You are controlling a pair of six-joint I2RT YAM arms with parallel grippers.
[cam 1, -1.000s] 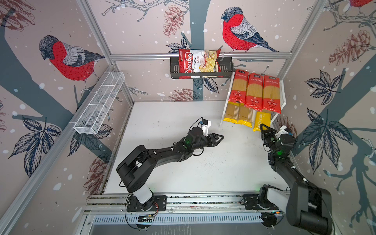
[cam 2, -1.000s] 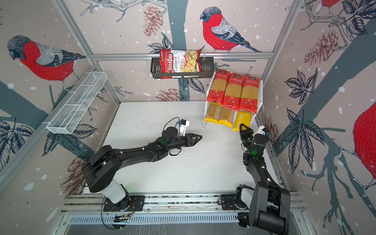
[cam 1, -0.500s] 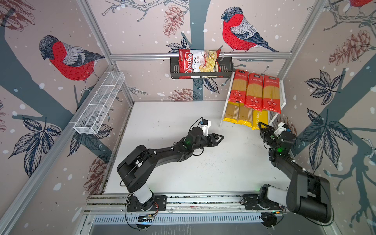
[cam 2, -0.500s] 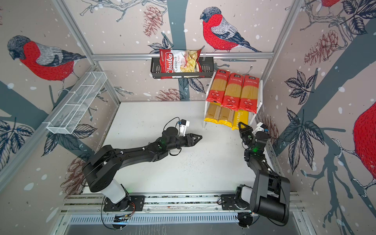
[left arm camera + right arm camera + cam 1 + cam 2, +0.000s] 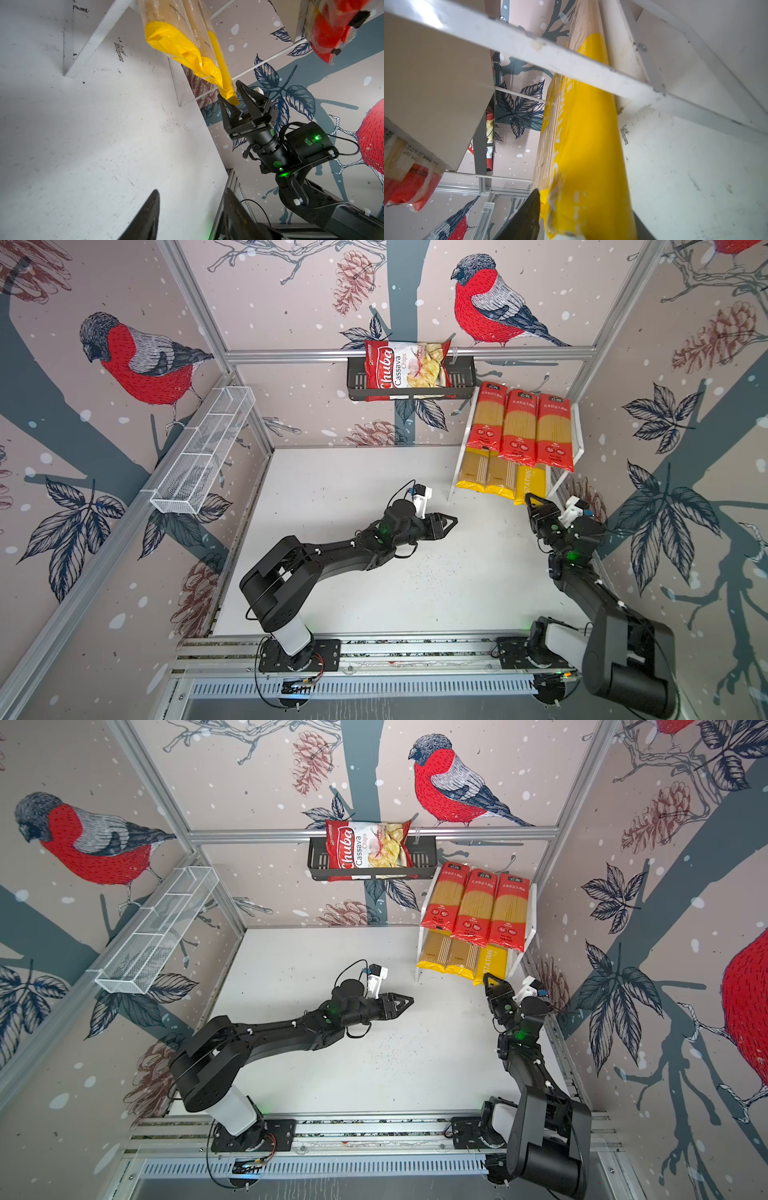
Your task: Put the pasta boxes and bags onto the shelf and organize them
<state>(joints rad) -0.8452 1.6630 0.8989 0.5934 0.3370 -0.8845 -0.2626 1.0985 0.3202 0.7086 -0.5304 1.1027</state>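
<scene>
**Right end effector at the last yellow packet on the lower tier**

My left end effector [image 5: 455, 521] hovers over the bare middle of the white counter [image 5: 353, 489]. Its jaws stand partly apart with nothing between them, and it is well apart from the shelf.

My right end effector [image 5: 530, 499] is at the front of the shelf [image 5: 575, 435]. Its jaws are parted around the near end of a yellow PASTATIME packet [image 5: 530, 485]. I cannot tell whether the pads press on it.

That packet lies lengthwise on the lower tier, on the right of the row. Its end sticks out a little further than those of the two other yellow packets [image 5: 484, 475] just beside it.

On the top tier, three red spaghetti packets [image 5: 519, 423] lie side by side, touching, with their near ends hanging over the front edge.

On the back wall, left of the shelf, a Chuba cassava chips bag [image 5: 405, 369] sits in a black basket [image 5: 461, 377]. A white wire-mesh basket [image 5: 203, 452] hangs along the left wall.
</scene>
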